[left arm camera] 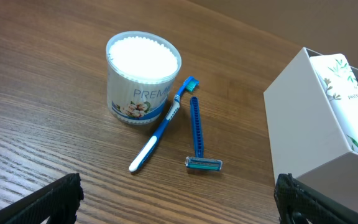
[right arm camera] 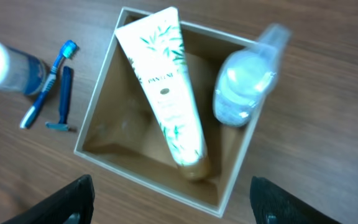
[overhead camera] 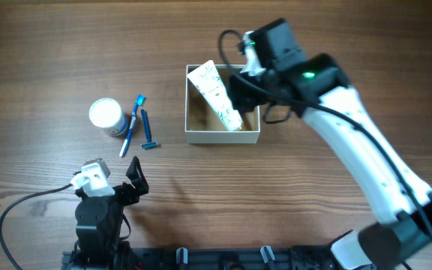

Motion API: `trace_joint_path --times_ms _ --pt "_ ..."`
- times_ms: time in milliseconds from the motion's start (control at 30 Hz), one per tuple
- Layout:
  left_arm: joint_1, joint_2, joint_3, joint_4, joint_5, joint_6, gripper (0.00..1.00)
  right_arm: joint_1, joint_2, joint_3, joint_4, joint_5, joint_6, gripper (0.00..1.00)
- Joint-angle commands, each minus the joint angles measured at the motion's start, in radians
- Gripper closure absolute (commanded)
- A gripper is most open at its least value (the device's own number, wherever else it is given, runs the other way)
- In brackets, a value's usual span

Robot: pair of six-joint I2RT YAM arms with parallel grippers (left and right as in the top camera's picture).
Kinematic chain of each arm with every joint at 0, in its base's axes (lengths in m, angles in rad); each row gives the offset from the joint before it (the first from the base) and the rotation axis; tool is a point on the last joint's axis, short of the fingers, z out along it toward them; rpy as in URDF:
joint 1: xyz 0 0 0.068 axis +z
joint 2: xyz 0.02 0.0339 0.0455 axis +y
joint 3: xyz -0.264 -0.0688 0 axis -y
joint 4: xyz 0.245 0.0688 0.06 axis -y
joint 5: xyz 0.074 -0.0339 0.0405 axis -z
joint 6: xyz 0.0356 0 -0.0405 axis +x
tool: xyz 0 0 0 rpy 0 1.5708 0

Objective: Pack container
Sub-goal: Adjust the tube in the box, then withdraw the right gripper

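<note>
The container (overhead camera: 223,136) is a square white box with a brown inside, at the table's middle. A white tube with green leaves (overhead camera: 217,96) lies diagonally in it. In the right wrist view the container (right arm camera: 98,111) holds the tube (right arm camera: 166,93) and a blurred clear bottle (right arm camera: 244,84) along its right side. My right gripper (overhead camera: 243,88) hovers over the box's right half, open and empty (right arm camera: 173,205). My left gripper (overhead camera: 120,184) is open and empty near the front edge (left arm camera: 179,205), just short of the loose toiletries.
Left of the box stand a round white jar of cotton swabs (overhead camera: 107,115) (left arm camera: 143,78), a blue toothbrush (overhead camera: 133,126) (left arm camera: 163,124) and a blue razor (overhead camera: 147,130) (left arm camera: 196,134). The box's white wall (left arm camera: 309,124) is at the right of the left wrist view.
</note>
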Motion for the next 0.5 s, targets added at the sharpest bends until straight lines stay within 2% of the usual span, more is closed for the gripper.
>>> trace_joint_path --times_ms 0,133,200,267,333,400,467 --pt "0.007 -0.008 -0.003 0.004 0.011 -0.016 0.0 0.042 0.065 0.002 0.064 0.043 -0.031 0.18" --pt "0.008 -0.007 -0.003 0.003 0.011 -0.016 0.0 0.093 0.166 0.002 0.119 0.092 -0.123 0.12" --pt "0.008 -0.007 -0.003 0.004 0.011 -0.016 0.0 0.104 0.15 0.002 0.09 0.105 -0.12 0.11" --pt "0.007 -0.007 -0.003 0.003 0.011 -0.016 0.0 0.097 0.094 0.002 0.052 0.137 -0.049 0.07" --pt "0.007 -0.007 -0.003 0.004 0.011 -0.016 0.0 0.053 -0.043 0.002 -0.026 0.227 0.071 0.0" --pt "0.007 -0.007 -0.003 0.004 0.011 -0.016 0.0 -0.022 -0.168 0.002 -0.077 0.263 0.164 0.0" --pt "0.007 -0.007 -0.003 0.004 0.011 -0.016 0.0 -0.155 -0.307 0.002 -0.114 0.265 0.29 0.0"
